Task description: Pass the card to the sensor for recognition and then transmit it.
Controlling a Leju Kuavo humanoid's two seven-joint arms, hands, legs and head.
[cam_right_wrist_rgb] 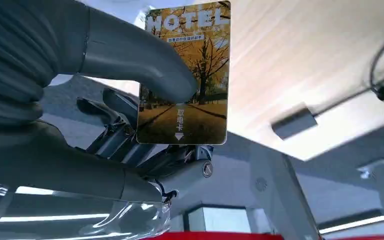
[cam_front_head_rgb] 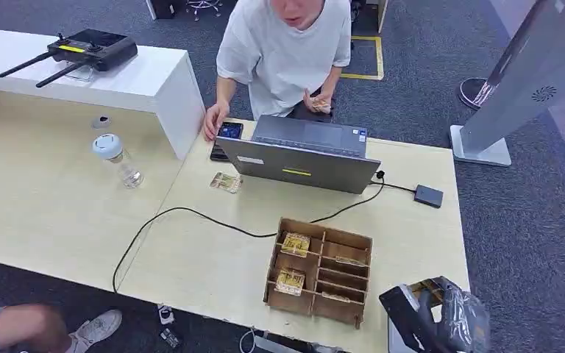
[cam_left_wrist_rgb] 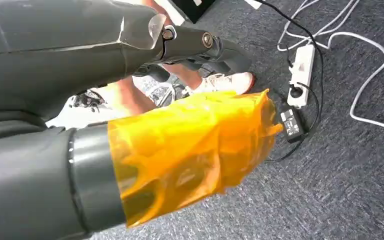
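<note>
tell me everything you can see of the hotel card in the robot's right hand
The card is a flat, glossy rectangle with rounded corners, printed with a golden autumn tree avenue. White capitals reading HOTEL run across one short end, a small text strip sits beneath them, and near the other end are light characters above a small arrow. The right hand pinches it: the thick grey thumb presses across the printed face and darker fingers sit behind it. It is held off the light wood table, touching nothing else.
</note>
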